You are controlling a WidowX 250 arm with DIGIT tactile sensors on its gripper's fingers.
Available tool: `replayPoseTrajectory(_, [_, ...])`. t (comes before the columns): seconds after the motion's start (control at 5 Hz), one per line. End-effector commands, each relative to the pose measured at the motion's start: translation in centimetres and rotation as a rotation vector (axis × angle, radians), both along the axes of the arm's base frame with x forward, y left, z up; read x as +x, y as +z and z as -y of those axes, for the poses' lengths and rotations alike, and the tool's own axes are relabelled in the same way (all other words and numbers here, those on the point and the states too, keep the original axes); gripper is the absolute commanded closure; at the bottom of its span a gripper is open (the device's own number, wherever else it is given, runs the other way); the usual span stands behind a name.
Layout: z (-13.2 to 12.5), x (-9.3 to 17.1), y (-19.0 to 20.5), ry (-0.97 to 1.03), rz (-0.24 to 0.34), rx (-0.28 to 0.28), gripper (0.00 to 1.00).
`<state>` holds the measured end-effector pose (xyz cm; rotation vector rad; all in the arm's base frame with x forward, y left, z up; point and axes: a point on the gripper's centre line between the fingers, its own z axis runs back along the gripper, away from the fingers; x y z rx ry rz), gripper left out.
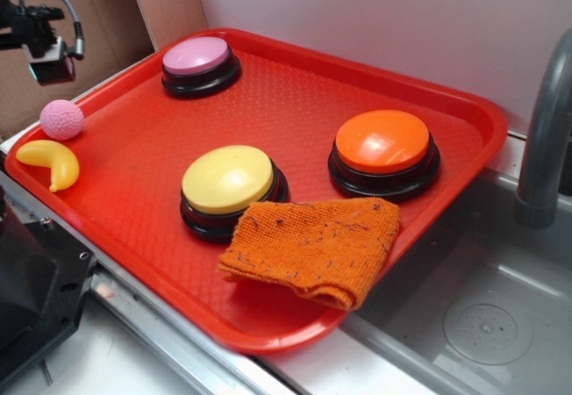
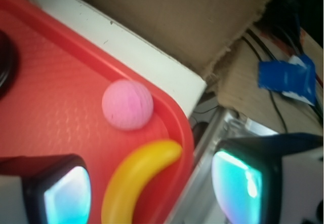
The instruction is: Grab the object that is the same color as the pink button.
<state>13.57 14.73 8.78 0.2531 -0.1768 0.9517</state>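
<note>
Pincer (image 2: 152,193) wide open and empty above the tray's corner.
In the wrist view its 2 fingers (image 2: 50,193) frame the bottom edge, with the yellow banana toy (image 2: 136,178) lying between them and the pink ball (image 2: 127,105) just beyond it, near the rim of the red tray (image 2: 50,107). In the exterior view the pink button (image 1: 198,63) sits farther along the same tray side, well apart from the ball.

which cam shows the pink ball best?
Wrist view: the pink ball is large and unblocked, beside the banana toy. Exterior view shows it small at the tray's left corner.
</note>
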Motion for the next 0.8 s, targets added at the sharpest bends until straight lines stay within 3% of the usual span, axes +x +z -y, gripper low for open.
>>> replayPoseTrajectory(0.0, [-1.7, 1.4, -2.8, 0.002, 0.007, 0.031, 0.0])
replayPoseTrajectory(0.6, [-2.9, 1.6, -5.1, 0.015, -0.021, 0.022, 0.0])
